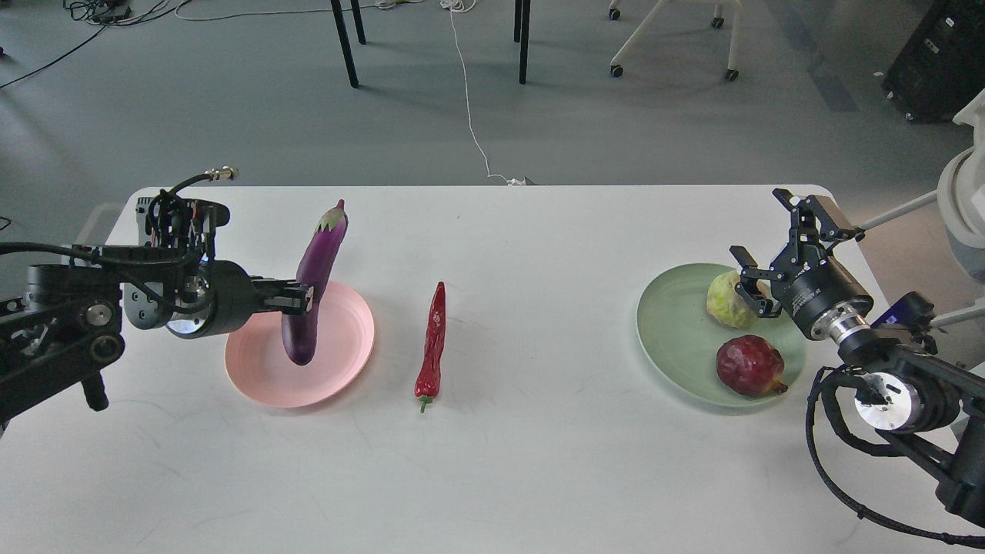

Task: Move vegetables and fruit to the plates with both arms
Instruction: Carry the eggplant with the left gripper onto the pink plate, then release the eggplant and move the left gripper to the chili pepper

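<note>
Chili pepper [432, 344] lies right of the eggplant-gripping (tilted) left tool [302, 297].

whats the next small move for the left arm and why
Probably lower the long glossy purple eggplant onto the pale pink plate and open. The left gripper holds it nearly upright over that plate; the wrinkled red chili pepper waits on the table.

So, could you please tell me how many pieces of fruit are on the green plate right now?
2. The yellow-green fruit sits at the far side of the green plate, beside the open right pincer; the dark red fruit lies nearer. None seems hidden.
</note>
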Motion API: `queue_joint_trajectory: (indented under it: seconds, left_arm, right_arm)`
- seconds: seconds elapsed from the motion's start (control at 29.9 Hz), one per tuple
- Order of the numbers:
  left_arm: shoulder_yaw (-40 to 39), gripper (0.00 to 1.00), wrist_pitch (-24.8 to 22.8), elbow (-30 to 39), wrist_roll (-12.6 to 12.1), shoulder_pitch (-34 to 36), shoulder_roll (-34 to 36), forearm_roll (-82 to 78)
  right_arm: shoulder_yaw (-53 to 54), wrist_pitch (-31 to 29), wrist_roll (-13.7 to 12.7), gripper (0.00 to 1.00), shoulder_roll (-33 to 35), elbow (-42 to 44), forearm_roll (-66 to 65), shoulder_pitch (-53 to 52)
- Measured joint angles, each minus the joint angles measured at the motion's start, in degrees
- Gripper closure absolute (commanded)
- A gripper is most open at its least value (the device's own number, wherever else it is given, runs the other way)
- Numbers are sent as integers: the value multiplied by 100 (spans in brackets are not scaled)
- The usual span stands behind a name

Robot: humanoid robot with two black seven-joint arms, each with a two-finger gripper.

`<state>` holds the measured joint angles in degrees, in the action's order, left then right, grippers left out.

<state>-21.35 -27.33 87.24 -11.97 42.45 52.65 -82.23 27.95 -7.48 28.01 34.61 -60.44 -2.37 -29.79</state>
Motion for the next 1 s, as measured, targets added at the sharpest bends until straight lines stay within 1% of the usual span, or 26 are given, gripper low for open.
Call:
queue_joint_trajectory:
  seconds: [0.07, 0.13, 0.23, 0.53, 0.57, 0.63, 0.67, 0.73, 1.0]
  left_arm:
    - [124, 73, -1, 57, 115, 0, 141, -2]
    - [178, 73, -1, 106, 166, -5, 219, -3]
    - [198, 72, -3, 174, 189, -38, 263, -3]
    - [204, 64, -39, 186, 205, -258, 399, -3]
    - [204, 60, -27, 176, 205, -260, 399, -3]
    - [204, 36, -6, 154, 205, -262, 399, -3]
    - [203, 22, 1, 146, 205, -262, 399, 0]
    - [200, 0, 9, 138, 205, -263, 393, 2]
    - [164, 1, 33, 117, 205, -254, 417, -14]
  right_arm:
    - [0, 0, 0, 1, -7, -1, 0, 0]
    - [0, 0, 0, 1, -13, -3, 0, 0]
    - [-1, 0, 0, 1, -16, -3, -1, 0]
    - [-16, 0, -1, 1, -16, -9, -7, 21]
    - [-17, 0, -2, 1, -16, -8, -8, 23]
    - [-17, 2, -2, 1, -16, -3, -9, 25]
    - [-17, 2, -2, 1, -16, 1, -9, 26]
    - [-18, 2, -2, 1, -16, 2, -9, 26]
    - [-3, 7, -2, 1, -18, -2, -9, 26]
